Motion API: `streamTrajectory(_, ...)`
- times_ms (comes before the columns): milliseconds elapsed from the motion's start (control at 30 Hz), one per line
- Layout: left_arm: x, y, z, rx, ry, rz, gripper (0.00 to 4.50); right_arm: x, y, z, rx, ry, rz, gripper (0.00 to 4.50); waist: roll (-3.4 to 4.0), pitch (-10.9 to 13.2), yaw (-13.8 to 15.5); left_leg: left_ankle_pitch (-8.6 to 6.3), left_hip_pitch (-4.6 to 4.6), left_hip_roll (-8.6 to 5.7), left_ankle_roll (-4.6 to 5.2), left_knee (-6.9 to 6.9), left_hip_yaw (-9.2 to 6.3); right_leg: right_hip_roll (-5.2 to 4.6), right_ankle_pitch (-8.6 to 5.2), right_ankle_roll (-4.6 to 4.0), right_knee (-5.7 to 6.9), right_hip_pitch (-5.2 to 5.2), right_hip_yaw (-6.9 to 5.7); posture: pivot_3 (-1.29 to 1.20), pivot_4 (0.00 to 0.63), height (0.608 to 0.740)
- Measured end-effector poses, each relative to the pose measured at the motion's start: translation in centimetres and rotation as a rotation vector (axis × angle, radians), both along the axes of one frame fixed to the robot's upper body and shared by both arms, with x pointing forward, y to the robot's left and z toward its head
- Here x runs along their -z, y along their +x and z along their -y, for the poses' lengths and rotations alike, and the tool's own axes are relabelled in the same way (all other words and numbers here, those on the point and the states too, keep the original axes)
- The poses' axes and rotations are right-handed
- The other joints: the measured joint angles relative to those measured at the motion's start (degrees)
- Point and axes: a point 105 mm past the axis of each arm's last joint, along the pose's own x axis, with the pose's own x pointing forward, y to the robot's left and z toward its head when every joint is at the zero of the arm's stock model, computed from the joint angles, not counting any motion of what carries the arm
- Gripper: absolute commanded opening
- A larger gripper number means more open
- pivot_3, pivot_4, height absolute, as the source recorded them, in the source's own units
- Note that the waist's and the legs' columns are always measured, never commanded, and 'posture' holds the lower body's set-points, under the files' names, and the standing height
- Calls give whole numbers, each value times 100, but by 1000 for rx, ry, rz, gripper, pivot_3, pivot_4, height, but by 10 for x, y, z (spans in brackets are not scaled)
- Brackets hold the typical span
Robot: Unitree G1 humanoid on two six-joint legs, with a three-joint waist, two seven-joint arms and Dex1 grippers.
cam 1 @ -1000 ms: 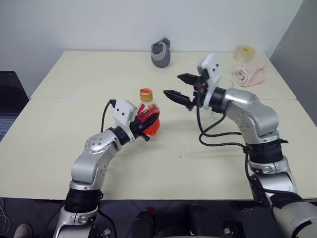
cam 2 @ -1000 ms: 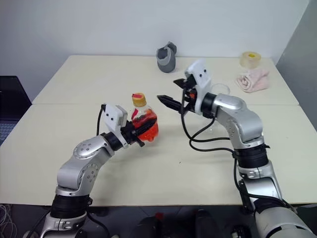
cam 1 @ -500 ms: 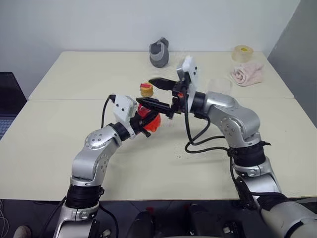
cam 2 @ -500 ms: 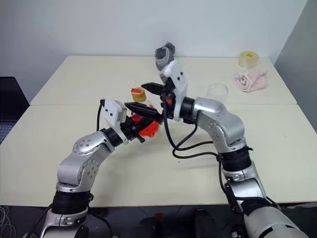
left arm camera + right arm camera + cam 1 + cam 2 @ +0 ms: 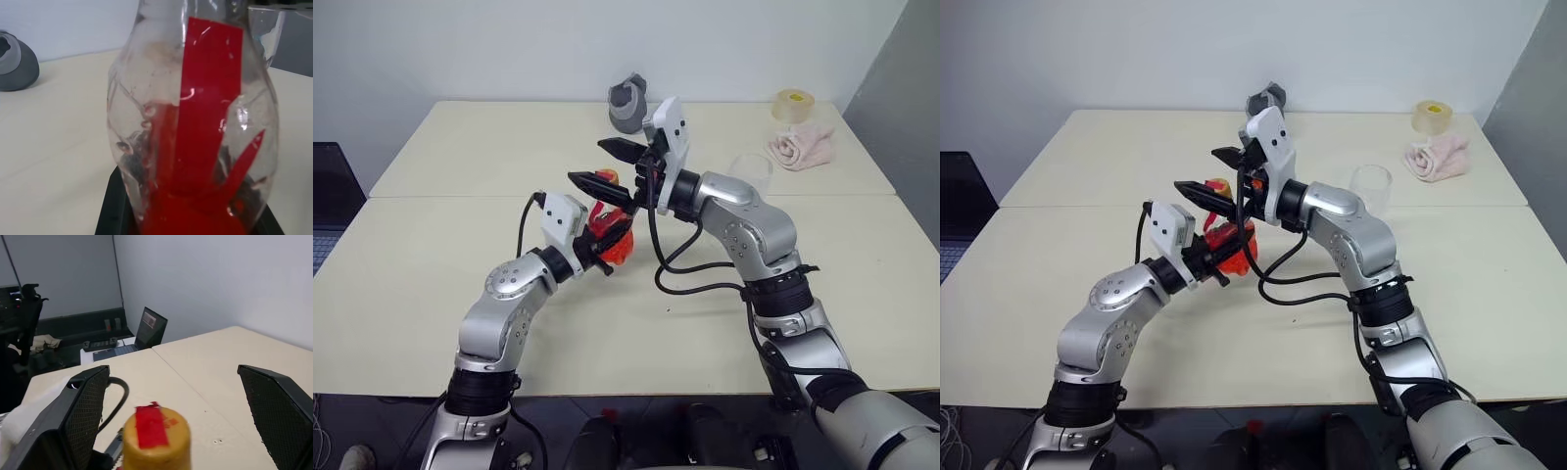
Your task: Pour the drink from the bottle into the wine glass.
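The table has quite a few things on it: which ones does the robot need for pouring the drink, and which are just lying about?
For the job:
- bottle, held in the left gripper
- red drink inside it
- yellowish cap, between the open right gripper's fingers
- wine glass, standing apart

Just lying about:
- grey object at the far edge
- tape roll
- pink cloth
- laptop

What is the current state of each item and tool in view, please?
bottle: upright, cap still on, partly full of red drink.
left tool: shut on the bottle.
right tool: open, fingers either side of the cap, not gripping.
wine glass: upright, empty.
pink cloth: bunched up.
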Motion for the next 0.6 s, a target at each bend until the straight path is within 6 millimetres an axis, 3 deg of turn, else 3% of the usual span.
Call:
streamTrajectory(200,2,-1,0,-1,2,-13,899,2,2,11,13,-31,33,4469,0,0,1,0,0,-1,1,1,1,0,0,0,-1,1,-1,0,150,740)
streamTrajectory(333,4,-1,0,-6,4,-21,899,4,-1,27,24,-64,67,4469,0,0,4,0,-1,0,1,1,1,-1,0,0,-1,1,0,0,150,740)
streamTrajectory(500,1,0,0,-2,3,-13,899,15,3,64,92,-122,45,4469,0,0,29,-3,-1,-2,6,2,2,-1,0,0,-2,4,-1,0,150,740)
streamTrajectory(600,-4,1,1,2,1,4,899,21,1,71,67,-125,0,4469,0,0,11,-11,0,2,19,1,3,0,0,0,-1,2,1,0,150,740)
